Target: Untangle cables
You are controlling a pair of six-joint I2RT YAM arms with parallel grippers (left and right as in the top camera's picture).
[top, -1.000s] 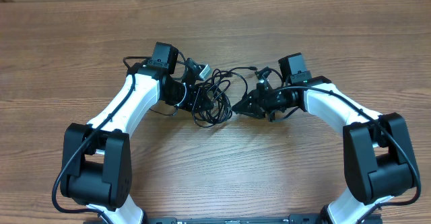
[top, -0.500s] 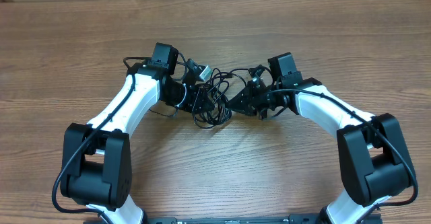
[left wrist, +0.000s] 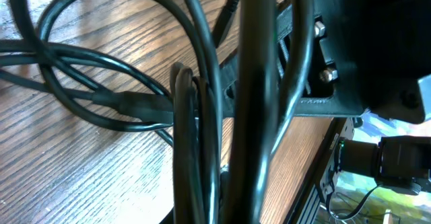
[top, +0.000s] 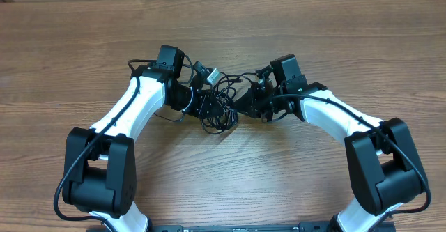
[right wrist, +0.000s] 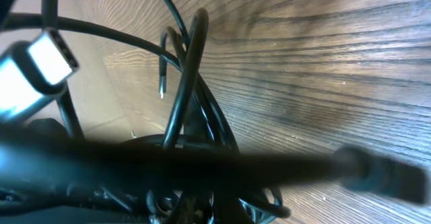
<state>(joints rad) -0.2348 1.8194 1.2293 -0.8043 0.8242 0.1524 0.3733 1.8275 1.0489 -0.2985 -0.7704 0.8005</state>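
The cables (top: pixel 224 98) are a knot of thin black cords bunched on the table between my two grippers. My left gripper's silver camera (top: pixel 211 73) sticks out at the top left of the knot. My left gripper (top: pixel 211 107) is shut on strands at the knot's left side. My right gripper (top: pixel 242 105) is shut on strands at its right side, a short gap from the left one. In the left wrist view the cables (left wrist: pixel 195 136) run straight down over the jaws and hide them. In the right wrist view loops of cables (right wrist: pixel 195 103) and that camera (right wrist: pixel 42 61) fill the left side of the frame.
The wooden table (top: pixel 334 37) reaches to a beige strip along the far edge. The black body of the right arm's gripper (left wrist: pixel 363 42) fills the upper right of the left wrist view. Both white arms curve in from the near corners.
My right gripper has moved left and slightly up toward the left gripper. The cables between them have slackened and bunched tighter. The left arm has stayed put.
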